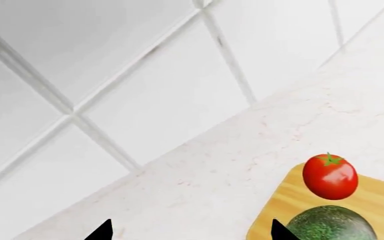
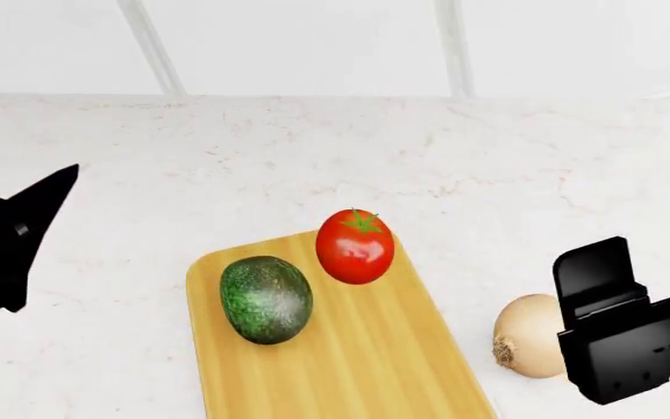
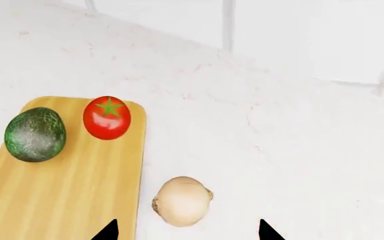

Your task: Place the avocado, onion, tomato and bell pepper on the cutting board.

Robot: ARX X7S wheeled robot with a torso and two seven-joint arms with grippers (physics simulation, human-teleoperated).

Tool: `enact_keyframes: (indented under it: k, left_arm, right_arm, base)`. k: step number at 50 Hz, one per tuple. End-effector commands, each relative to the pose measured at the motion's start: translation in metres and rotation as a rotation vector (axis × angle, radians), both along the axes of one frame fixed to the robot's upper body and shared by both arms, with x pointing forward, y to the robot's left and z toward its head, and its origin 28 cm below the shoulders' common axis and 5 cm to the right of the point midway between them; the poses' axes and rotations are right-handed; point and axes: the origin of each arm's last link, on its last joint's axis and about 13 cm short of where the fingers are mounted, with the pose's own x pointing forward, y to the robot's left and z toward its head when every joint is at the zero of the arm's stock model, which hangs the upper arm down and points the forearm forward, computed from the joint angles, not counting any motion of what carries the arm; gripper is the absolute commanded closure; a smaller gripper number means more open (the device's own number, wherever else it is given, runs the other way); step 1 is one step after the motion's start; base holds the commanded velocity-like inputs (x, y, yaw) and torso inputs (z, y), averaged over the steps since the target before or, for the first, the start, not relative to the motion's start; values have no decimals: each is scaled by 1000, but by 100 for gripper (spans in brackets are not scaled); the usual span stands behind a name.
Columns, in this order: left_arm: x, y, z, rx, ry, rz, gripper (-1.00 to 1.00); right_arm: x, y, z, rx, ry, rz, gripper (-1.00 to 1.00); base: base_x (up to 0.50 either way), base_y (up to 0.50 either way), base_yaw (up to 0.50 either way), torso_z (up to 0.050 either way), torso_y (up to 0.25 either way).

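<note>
Left wrist view – my left gripper (image 1: 190, 231): only two dark fingertips show at the frame edge, set wide apart with nothing between them, so it is open and empty
Left wrist view – desk (image 1: 245, 160): pale marble surface meeting a white tiled wall (image 1: 112, 75)
Left wrist view – cutting board (image 1: 379, 200): one rounded corner in sight, lying on the desk
Left wrist view – tomato (image 1: 330, 176): on the board near that corner, calyx up
Left wrist view – avocado (image 1: 332, 224): on the board just beside the tomato, partly cut off by the frame edge, close to one of my fingertips

Head view – my left gripper (image 2: 15, 236): a dark shape over bare desk, well left of the board, holding nothing
Head view – my right gripper (image 2: 620, 327): dark block just right of the onion (image 2: 530, 336); from here I cannot tell how its jaws stand
Head view – onion: on the desk, right of the board, off it
Head view – avocado and tomato: both on the board's far end, avocado left, tomato right, near each other

Right wrist view – my right gripper (image 3: 186, 230): two fingertips spread wide, open, nothing held
Right wrist view – onion: on the desk beside the board's long edge, roughly in line with the gap between my fingertips
Right wrist view – bell pepper: not seen in any view
</note>
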Motion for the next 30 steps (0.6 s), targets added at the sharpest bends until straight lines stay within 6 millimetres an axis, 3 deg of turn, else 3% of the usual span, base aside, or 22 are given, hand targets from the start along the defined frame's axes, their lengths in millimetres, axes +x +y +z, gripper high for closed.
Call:
enact_keyframes:
  k: [1, 30]
  left_arm:
    - [1, 1, -1, 3, -8, 3, -100]
    - [5, 0, -3, 12, -1, 9, -100]
  right_arm:
    - [7, -8, -2, 7, 44, -31, -100]
    - [74, -9, -39, 56, 115, -33, -100]
  base:
    - [0, 0, 0, 0, 0]
    - [0, 0, 0, 0, 0]
